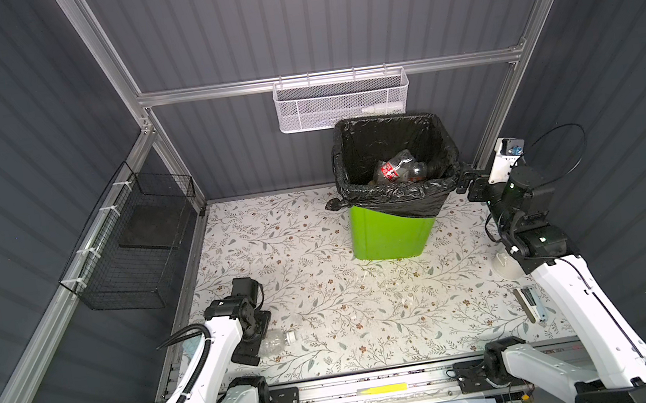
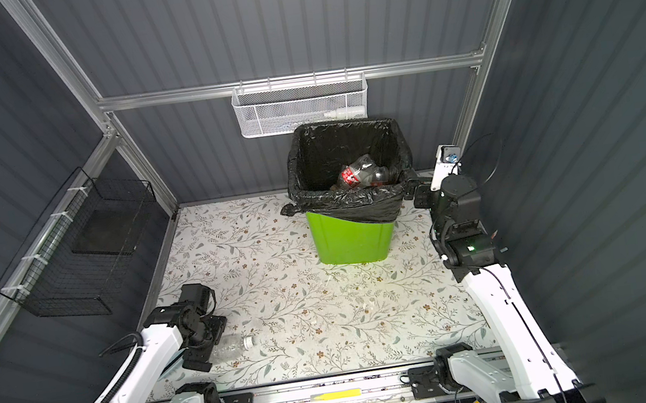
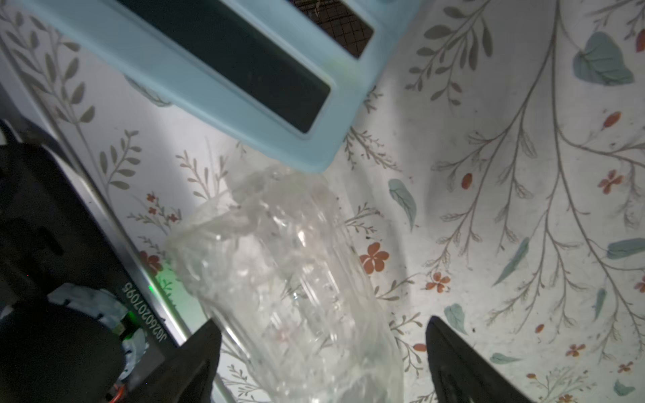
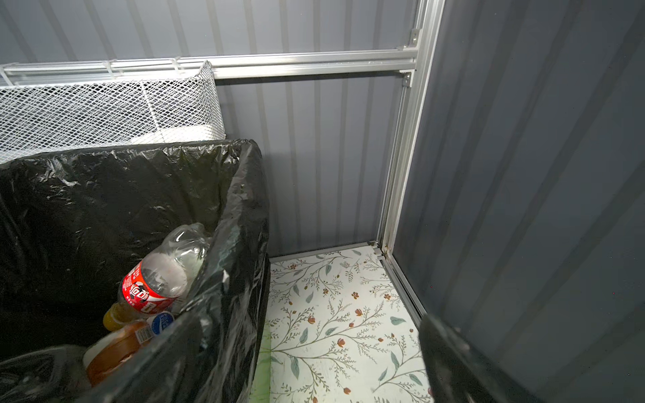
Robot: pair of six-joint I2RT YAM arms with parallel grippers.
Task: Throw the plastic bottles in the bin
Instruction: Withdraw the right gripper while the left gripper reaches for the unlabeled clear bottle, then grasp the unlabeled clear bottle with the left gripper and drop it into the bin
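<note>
A clear crumpled plastic bottle [image 1: 274, 340] [image 2: 231, 345] [image 3: 289, 272] with a white cap lies on the flowered table at the front left. My left gripper [image 1: 261, 340] [image 2: 213, 345] [image 3: 323, 335] is open with its fingers on either side of the bottle, and floor shows between one finger and the bottle. The green bin [image 1: 392, 231] [image 2: 351, 236] with a black bag [image 4: 244, 209] stands at the back. It holds a red-labelled bottle [image 1: 392, 169] [image 4: 153, 286] and an amber bottle [image 4: 115, 349]. My right gripper [image 1: 466, 185] [image 4: 279, 366] is open beside the bin's right rim, one finger hidden by the bag.
A white mesh basket [image 1: 340, 100] holding a white squeeze bottle [image 1: 383, 108] hangs on the back rail above the bin. A black wire basket [image 1: 138, 242] hangs on the left wall. A pale blue tray [image 3: 209, 69] lies by the bottle. A white cup [image 1: 503, 268] stands near the right arm.
</note>
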